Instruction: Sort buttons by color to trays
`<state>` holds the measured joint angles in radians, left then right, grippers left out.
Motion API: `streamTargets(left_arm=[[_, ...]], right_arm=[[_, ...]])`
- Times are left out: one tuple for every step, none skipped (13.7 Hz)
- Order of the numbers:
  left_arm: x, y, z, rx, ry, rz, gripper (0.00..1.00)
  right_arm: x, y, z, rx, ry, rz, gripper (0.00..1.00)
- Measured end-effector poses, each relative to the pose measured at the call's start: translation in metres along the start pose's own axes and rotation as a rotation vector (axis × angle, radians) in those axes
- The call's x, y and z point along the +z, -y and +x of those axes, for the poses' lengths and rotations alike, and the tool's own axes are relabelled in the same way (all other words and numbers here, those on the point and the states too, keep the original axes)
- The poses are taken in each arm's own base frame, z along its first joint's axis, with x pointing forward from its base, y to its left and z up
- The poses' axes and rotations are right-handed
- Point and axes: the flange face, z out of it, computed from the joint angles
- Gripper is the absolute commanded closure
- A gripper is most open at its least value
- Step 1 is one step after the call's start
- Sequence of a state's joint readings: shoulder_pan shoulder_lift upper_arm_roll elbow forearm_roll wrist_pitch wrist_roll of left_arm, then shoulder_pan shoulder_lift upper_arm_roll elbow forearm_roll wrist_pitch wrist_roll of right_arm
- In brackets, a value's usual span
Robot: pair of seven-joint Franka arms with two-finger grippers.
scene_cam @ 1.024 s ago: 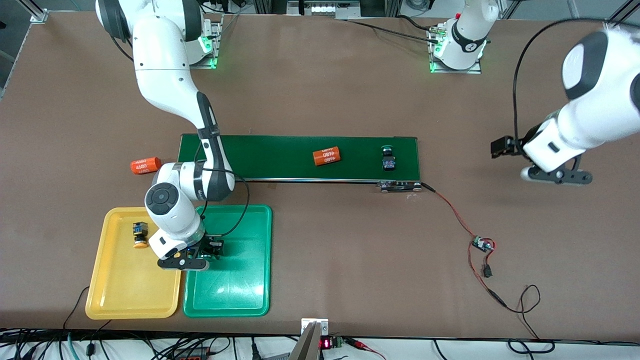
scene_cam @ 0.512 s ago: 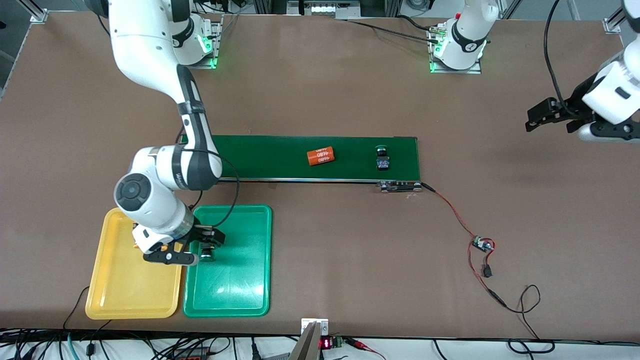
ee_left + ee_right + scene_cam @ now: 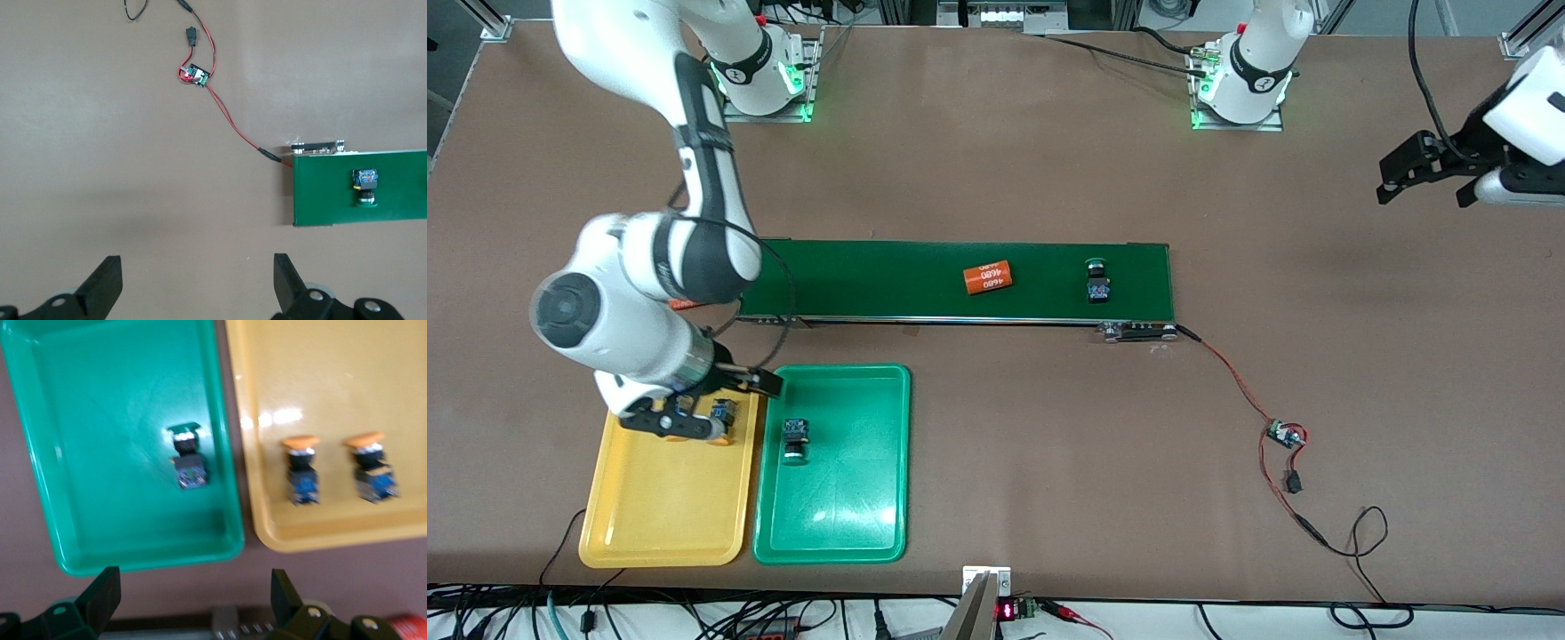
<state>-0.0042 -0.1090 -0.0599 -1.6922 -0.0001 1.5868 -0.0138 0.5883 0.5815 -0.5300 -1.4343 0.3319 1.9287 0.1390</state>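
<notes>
Four buttons are showing — two yellow-orange ones point(image 3: 299, 477) point(image 3: 372, 473) lying side by side in the yellow tray point(image 3: 658, 524), one green one point(image 3: 794, 440) sitting in the green tray point(image 3: 854, 524), and another green one point(image 3: 1097, 283) lying on the conveyor belt point(image 3: 889, 280). Two trays are lying side by side. One orange cylinder point(image 3: 989, 277) is sitting on the single belt — a second point(image 3: 408, 628) is peeking in at the right wrist view's edge.

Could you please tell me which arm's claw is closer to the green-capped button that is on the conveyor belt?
Left. The left claw hangs open over bare table off the belt's end nearest that button. The right claw is open above the yellow tray, past the belt's other end.
</notes>
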Motion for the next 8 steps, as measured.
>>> streamTargets(left_arm=[[-0.001,-0.007,0.000,0.013,0.000,0.003,0.00],[0.000,-0.011,0.000,0.020,0.002,0.004,0.00],[0.001,-0.012,0.001,0.022,0.004,0.004,0.00],[0.002,-0.012,0.003,0.021,0.005,0.004,0.00],[0.002,-0.010,0.007,0.019,0.003,0.003,0.00],[0.002,-0.009,0.011,0.017,0.002,0.002,0.00],[0.002,-0.008,0.015,0.015,0.001,0.000,0.00],[0.003,-0.007,0.018,0.014,0.002,0.000,0.00]], right_arm=[[-0.017,-0.007,-0.005,-0.004,0.010,-0.012,0.00],[-0.033,-0.012,-0.010,-0.010,0.016,-0.019,0.00],[-0.046,-0.015,-0.014,-0.018,0.014,-0.025,0.00],[-0.059,-0.018,-0.017,-0.030,0.006,-0.030,0.00],[-0.070,-0.021,-0.019,-0.044,-0.005,-0.040,0.00],[-0.078,-0.025,-0.021,-0.057,-0.013,-0.055,0.00],[-0.084,-0.031,-0.022,-0.058,-0.015,-0.070,0.00],[-0.088,-0.040,-0.021,-0.053,-0.018,-0.082,0.00]])
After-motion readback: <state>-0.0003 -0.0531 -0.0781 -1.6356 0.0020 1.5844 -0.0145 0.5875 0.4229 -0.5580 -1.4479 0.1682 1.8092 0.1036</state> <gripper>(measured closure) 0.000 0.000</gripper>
